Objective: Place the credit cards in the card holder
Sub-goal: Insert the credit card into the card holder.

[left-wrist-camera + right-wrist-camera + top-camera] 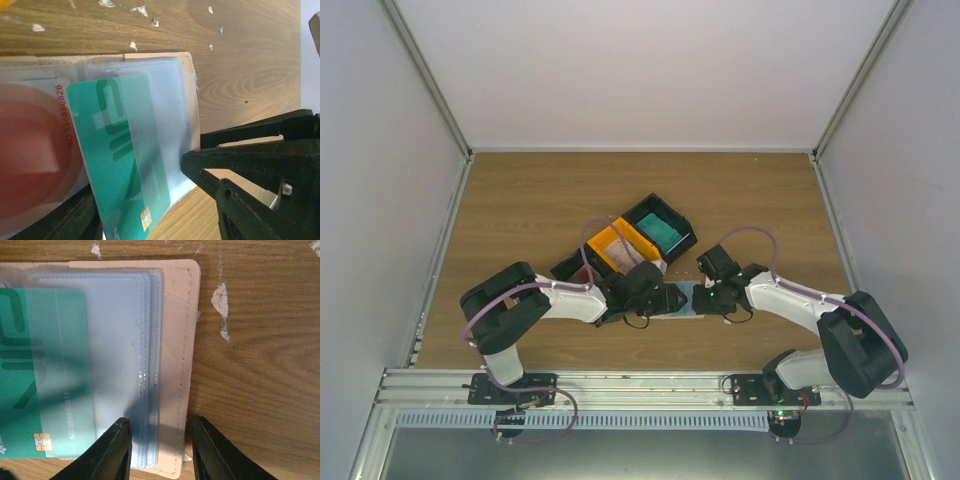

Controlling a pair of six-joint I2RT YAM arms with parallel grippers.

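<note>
Right claw (pixel 160 424) spread, tips over the card holder (pixel 176 340) edge, teal card (pixel 45 365) partway in its pocket, can't tell about left claw (pixel 663 298)

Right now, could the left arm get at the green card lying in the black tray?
Probably yes. The green card lies uncovered in the black tray, just beyond the left gripper, and nothing sits over it. The tray's walls might make picking it awkward.
</note>
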